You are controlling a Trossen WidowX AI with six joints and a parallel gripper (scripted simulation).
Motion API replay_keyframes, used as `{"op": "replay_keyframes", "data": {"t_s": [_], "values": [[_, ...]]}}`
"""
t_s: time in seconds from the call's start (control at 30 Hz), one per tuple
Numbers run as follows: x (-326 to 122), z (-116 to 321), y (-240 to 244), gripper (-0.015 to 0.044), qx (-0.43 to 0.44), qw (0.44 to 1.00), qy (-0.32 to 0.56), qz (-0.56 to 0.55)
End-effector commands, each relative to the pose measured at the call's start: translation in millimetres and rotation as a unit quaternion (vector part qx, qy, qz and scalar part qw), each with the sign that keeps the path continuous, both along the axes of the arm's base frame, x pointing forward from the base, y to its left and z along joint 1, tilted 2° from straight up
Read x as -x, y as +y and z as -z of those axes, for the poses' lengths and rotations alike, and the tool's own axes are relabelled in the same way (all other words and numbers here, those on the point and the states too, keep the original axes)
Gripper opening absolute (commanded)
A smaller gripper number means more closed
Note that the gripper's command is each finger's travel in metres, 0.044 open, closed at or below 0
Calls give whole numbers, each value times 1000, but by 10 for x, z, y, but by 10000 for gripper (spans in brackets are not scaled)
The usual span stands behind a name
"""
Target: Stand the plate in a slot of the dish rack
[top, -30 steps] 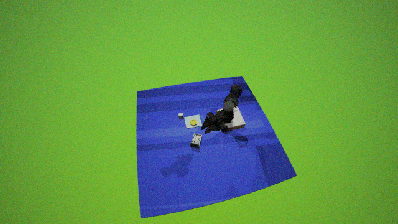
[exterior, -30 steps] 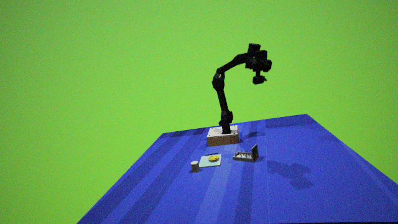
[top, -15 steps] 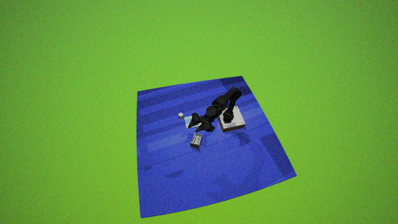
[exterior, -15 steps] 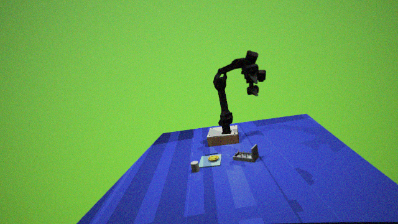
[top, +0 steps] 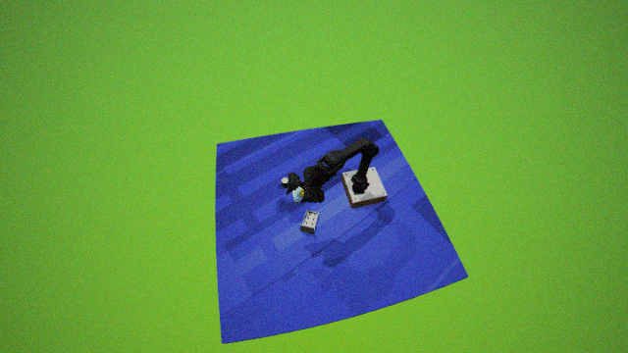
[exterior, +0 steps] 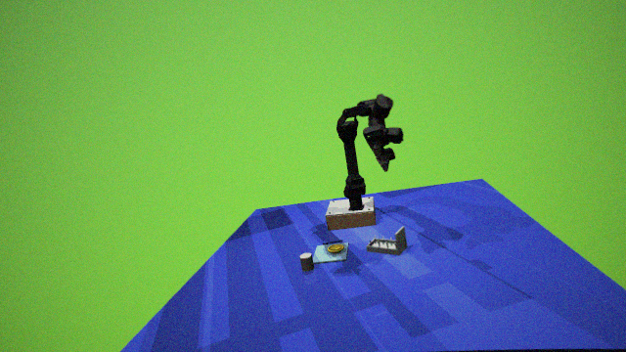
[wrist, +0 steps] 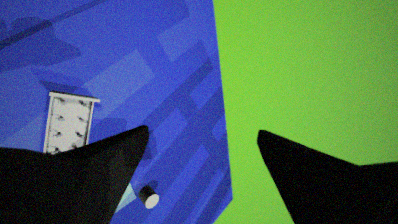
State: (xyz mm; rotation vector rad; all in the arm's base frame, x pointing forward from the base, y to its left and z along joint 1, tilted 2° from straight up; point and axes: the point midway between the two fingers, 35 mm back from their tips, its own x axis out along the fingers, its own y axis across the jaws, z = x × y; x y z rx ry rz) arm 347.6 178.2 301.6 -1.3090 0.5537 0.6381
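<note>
The yellow round plate point(exterior: 335, 248) lies flat on a light blue mat point(exterior: 320, 255) point(top: 297, 195). In the top view the arm covers most of the plate, and it does not show in the wrist view. The light grey dish rack point(top: 308, 229) point(exterior: 401, 239) point(wrist: 74, 95) stands beside the mat, with a tall wall at one end and small rails inside. No plate stands in it. My gripper point(wrist: 203, 133) point(exterior: 387, 161) is open and empty, high above the table and pointing down at a slant.
A small cylindrical cup point(top: 285, 181) point(exterior: 306, 263) point(wrist: 150, 198) stands by the mat's outer corner. A thin dark item point(exterior: 333, 242) lies along the mat's back edge. The arm's base block point(top: 374, 191) point(exterior: 342, 221) is behind the mat and rack.
</note>
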Motion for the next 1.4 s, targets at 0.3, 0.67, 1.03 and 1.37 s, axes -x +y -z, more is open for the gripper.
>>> {"op": "replay_keyframes", "data": {"t_s": [0.3, 0.67, 1.03, 1.37], "values": [[-165, 465, -655, 400, -45, 983, 99, 146], [-152, 838, -1220, 400, -93, 939, 182, 278], [-3, 1185, -1748, 400, -142, 863, 261, 410], [224, 1445, -2167, 400, -189, 765, 322, 524]]}}
